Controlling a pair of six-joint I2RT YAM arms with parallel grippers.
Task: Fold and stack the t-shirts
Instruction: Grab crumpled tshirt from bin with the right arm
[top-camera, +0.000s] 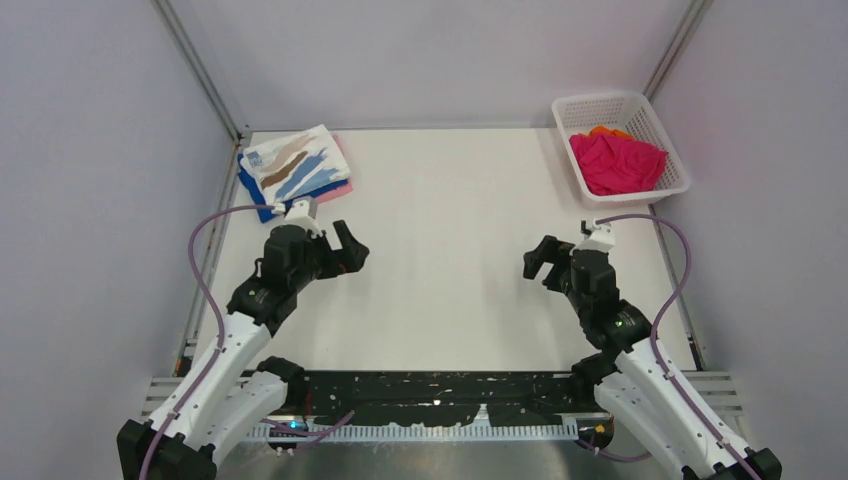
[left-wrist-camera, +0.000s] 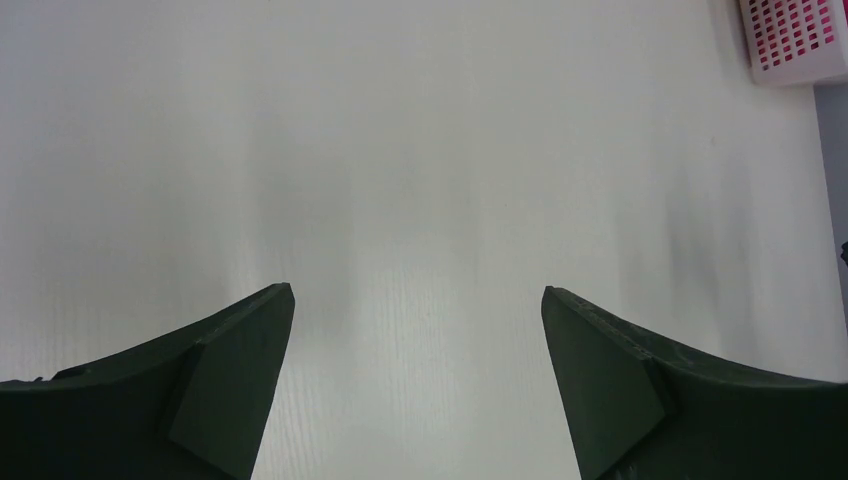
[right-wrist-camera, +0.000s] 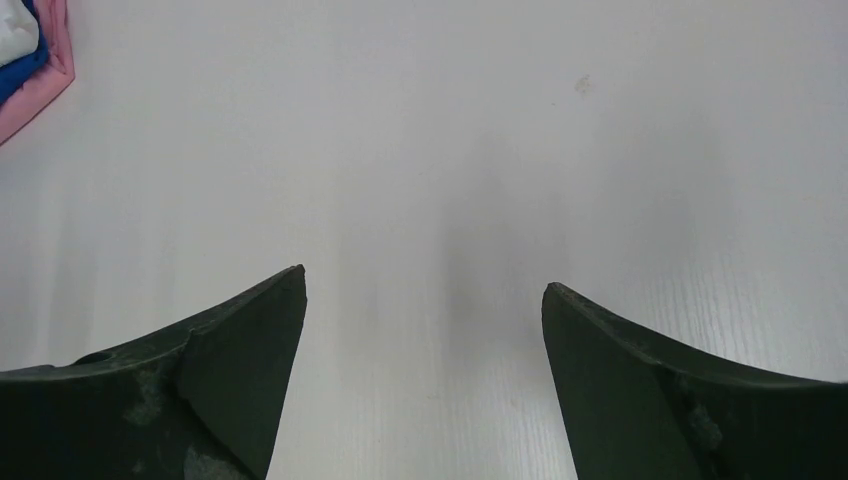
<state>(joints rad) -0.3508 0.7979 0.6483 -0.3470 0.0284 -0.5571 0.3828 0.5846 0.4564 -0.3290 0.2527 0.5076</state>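
My left gripper (top-camera: 350, 252) and right gripper (top-camera: 533, 262) both hang released and empty. The folded stack, with the streaked white t-shirt (top-camera: 297, 160) on top, lies beyond the left. The magenta t-shirt (top-camera: 615, 165) lies over the orange t-shirt (top-camera: 608, 131) in the lattice basket (top-camera: 600, 100), beyond the right. Grabbing there, I might pinch both or snag the lattice.

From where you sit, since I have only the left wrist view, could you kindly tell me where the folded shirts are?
Observer: The folded stack lies at the far left corner of the table, just beyond the left tool.
Operator: Thank you. What is in the basket besides the magenta I can glimpse?
Observer: In the basket, an orange one shows behind the crumpled magenta shirt.
Operator: And is the right tool free?
Observer: Yes, the right tool is open and holds nothing.
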